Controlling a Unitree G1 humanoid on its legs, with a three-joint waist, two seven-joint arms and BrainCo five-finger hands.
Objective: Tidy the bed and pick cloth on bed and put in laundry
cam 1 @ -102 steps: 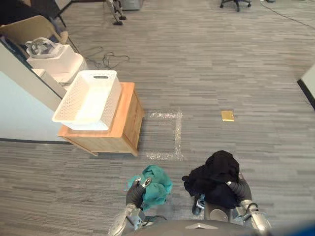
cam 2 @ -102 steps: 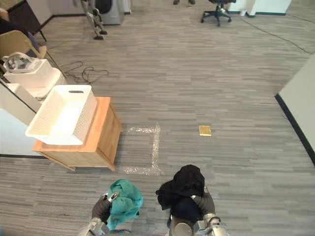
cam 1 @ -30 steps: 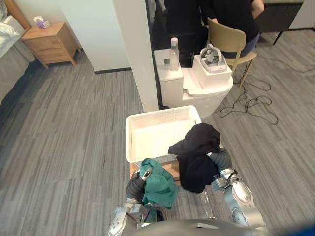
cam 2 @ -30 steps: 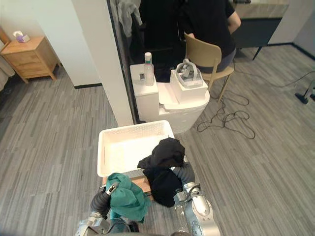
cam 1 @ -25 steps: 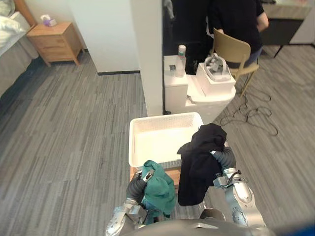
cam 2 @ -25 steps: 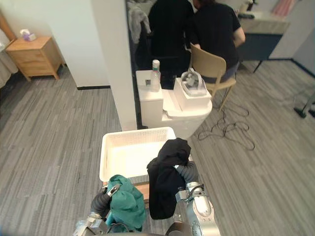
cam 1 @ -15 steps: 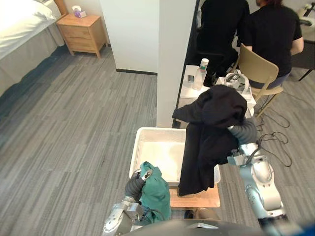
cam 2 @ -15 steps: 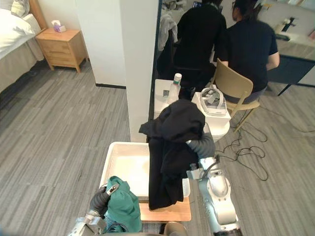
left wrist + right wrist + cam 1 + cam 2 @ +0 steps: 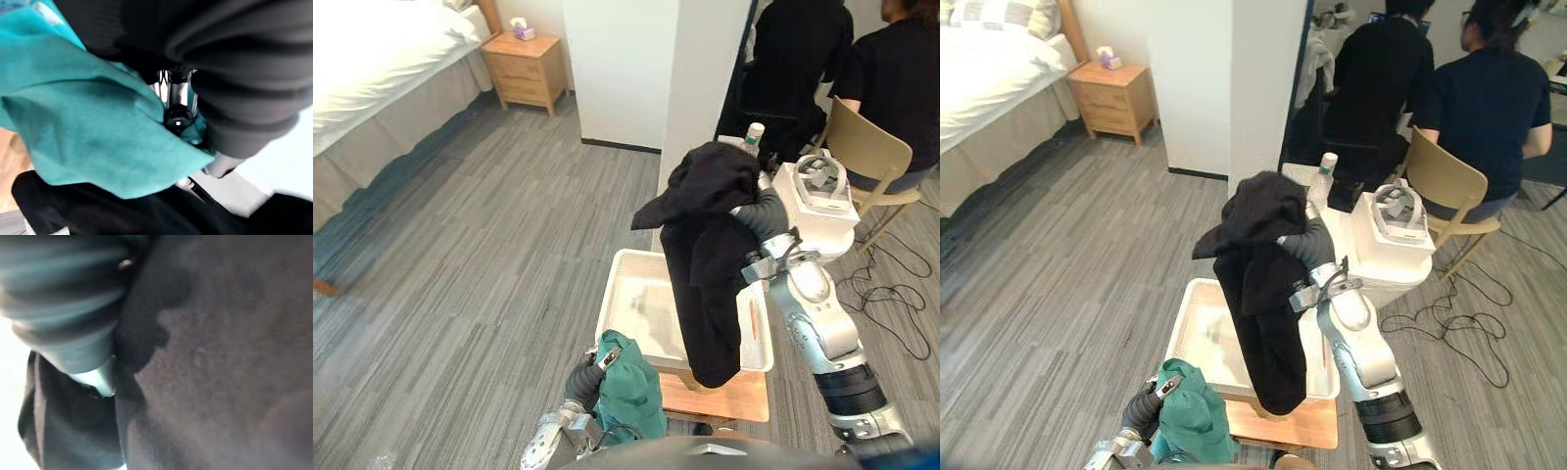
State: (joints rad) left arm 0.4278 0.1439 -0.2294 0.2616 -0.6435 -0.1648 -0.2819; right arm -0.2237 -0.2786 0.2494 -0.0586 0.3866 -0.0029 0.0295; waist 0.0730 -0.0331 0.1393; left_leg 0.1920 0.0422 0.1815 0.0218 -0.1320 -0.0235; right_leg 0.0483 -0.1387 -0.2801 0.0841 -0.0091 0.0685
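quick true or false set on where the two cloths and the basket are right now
1. The black cloth hangs from the right hand above the white basket. True.
2. The teal cloth lies in the basket. False: the left hand grips it, low at the basket's near side.
3. The basket stands on the floor. False: it sits on a wooden stand.
4. A bed shows at the far left. True.
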